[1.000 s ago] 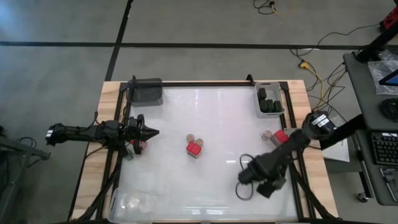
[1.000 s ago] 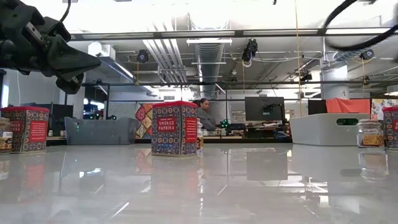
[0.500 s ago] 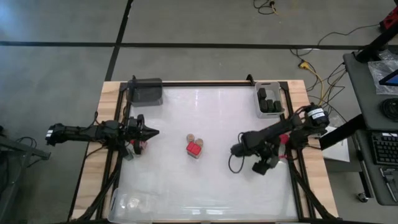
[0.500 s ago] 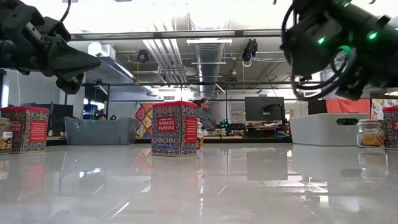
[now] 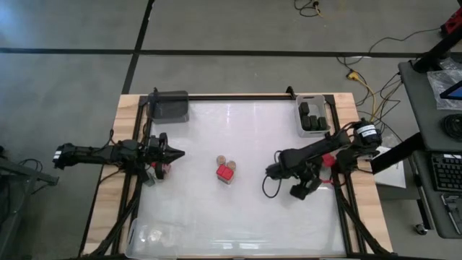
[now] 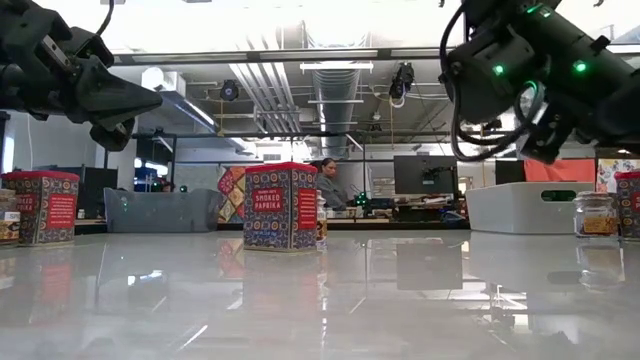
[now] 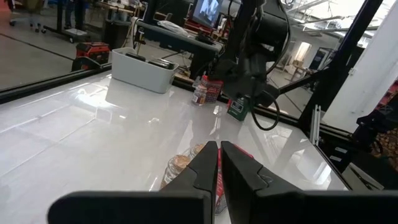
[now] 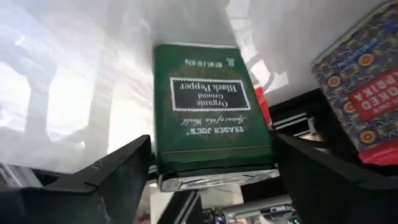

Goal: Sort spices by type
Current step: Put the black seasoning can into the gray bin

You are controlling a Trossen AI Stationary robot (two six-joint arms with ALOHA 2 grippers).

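Since the previous frames your right arm has swung from the near right corner of the white glossy desk (image 5: 238,209) up toward its middle right, and its right gripper (image 5: 298,189) now hangs above the surface, open over a green rectangular pepper tin (image 8: 211,109). The right wrist view shows that tin sitting squarely between the 2 fingers (image 8: 109,168), which stand wide apart and are not yet clamped against its sides. You are probably lowering the gripper to pick it up and take it to the light grey bin of black tins (image 5: 312,115) at the far right corner, which looks like its proper group. The left gripper (image 5: 175,154) waits at the left edge with its fingers pressed together and nothing between them, pointing toward the centre. There a red-lidded patterned paprika tin (image 5: 225,172) stands with 2 round tan-topped jars (image 5: 227,160) touching it behind, still unsorted. Another red tin (image 5: 326,159) and a jar sit near the right edge, partly hidden by the arm. A dark grey bin (image 5: 169,105) rests at the far left corner.
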